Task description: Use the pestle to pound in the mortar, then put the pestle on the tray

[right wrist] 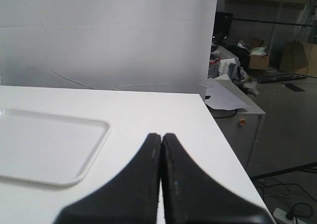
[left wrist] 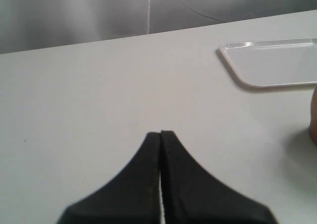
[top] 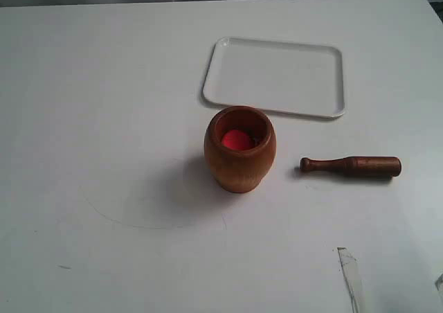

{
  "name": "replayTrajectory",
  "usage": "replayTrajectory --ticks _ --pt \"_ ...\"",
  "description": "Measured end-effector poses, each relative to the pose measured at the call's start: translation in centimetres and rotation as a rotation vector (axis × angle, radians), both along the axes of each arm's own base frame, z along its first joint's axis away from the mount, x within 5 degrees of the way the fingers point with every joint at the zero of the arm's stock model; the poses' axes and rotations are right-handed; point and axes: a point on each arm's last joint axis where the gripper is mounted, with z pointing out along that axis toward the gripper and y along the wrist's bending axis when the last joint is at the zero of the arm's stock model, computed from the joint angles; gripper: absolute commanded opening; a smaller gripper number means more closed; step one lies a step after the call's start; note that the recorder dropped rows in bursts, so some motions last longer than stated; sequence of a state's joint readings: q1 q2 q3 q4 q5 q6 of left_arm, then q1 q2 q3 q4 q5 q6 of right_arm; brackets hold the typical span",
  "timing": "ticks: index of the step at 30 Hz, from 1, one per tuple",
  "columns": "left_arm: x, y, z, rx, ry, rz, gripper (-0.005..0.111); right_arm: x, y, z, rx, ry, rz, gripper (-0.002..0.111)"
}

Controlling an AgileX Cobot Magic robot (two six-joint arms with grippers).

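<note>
In the exterior view the mortar [top: 239, 149] stands upright near the middle of the white worktop [top: 104, 119], red showing inside it. The pestle [top: 351, 165] lies flat just beside it on the side toward the right edge, apart from it. Its long axis runs roughly parallel to the near edge, with the small knob pointing at the mortar and the thick end pointing at the right edge. The tray [top: 275, 77] sits bare behind both, toward the far edge, and neither hand shows here. Since the pestle lies on the right half, the right arm is probably the nearer one, and a grip across the narrow shaft looks the likely way in. In the left wrist view the left hand [left wrist: 160, 133] has its two dark fingers pressed together and holds nothing, over bare worktop. A corner of the tray [left wrist: 272, 63] and a sliver of the mortar [left wrist: 313, 122] show, but no pestle. In the right wrist view the right hand [right wrist: 161, 135] is likewise pressed together and empty, near the right edge with the tray [right wrist: 49, 149] ahead, and again no pestle shows. A white backdrop [right wrist: 109, 35] hangs behind the far edge. Past the right edge the floor holds cardboard boxes [right wrist: 292, 58] and cables [right wrist: 292, 199].
</note>
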State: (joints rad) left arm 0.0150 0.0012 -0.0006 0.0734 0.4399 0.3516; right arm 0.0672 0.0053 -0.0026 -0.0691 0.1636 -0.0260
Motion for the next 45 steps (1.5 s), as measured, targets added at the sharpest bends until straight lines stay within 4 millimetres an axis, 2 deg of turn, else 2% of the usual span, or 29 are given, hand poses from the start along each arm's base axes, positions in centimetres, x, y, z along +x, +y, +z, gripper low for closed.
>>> replayTrajectory --ticks 10,16,19,31,37,42,45 --pt "0.0 0.0 0.0 0.000 0.000 0.000 0.000 0.0 0.0 0.1 0.015 -0.007 0.001 0.000" --pt "0.0 0.0 0.0 0.000 0.000 0.000 0.000 0.0 0.2 0.9 0.352 -0.074 0.016 0.000" --pt "0.0 0.0 0.0 0.000 0.000 0.000 0.000 0.0 0.2 1.2 0.444 -0.105 0.015 0.000" --pt "0.0 0.0 0.0 0.000 0.000 0.000 0.000 0.0 0.0 1.7 0.492 -0.156 0.009 0.000" --pt "0.0 0.0 0.0 0.000 0.000 0.000 0.000 0.0 -0.1 1.8 0.585 -0.167 0.005 0.000" --pt "0.0 0.0 0.0 0.000 0.000 0.000 0.000 -0.2 -0.7 2.9 0.704 -0.298 -0.020 0.000" --pt "0.0 0.0 0.0 0.000 0.000 0.000 0.000 -0.6 -1.0 4.1 0.716 -0.403 -0.014 0.000"
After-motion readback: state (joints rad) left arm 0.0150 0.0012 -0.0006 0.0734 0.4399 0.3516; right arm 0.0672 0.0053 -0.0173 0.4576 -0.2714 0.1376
